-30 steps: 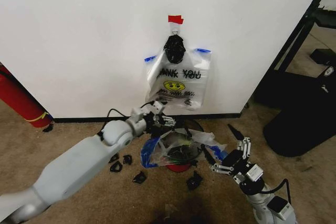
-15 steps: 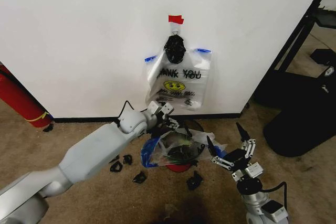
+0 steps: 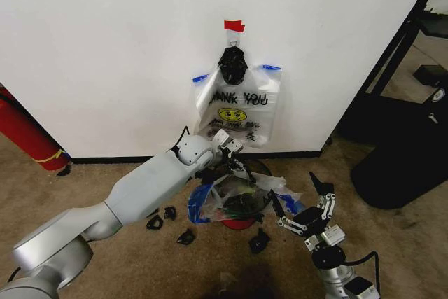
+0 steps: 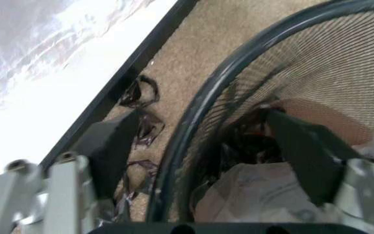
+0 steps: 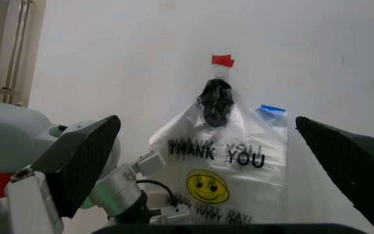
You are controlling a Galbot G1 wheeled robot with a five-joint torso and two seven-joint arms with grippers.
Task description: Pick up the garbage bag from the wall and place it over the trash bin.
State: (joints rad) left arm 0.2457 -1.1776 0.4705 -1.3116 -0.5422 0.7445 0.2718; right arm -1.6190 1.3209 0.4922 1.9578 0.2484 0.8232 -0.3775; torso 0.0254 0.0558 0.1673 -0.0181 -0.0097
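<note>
Garbage bag [image 3: 238, 106] hangs on the wall [image 3: 105, 47] while the left gripper [image 3: 234, 157], jaws spread, hovers low over the trash bin [image 3: 238, 223], right gripper [image 3: 308, 204] released nearby — thin plastic could tear if tugged.

A red cylindrical object with a yellow band [image 3: 26, 133] leans at the left on worn tan carpet [image 3: 91, 187]. Small black scraps [image 3: 168, 220] lie scattered on the floor. At right, a bulky all-black thing [image 3: 406, 152] sits beneath a black metal frame [image 3: 400, 40]; a crumpled blue plastic piece [image 3: 198, 204] rests nearby.
</note>
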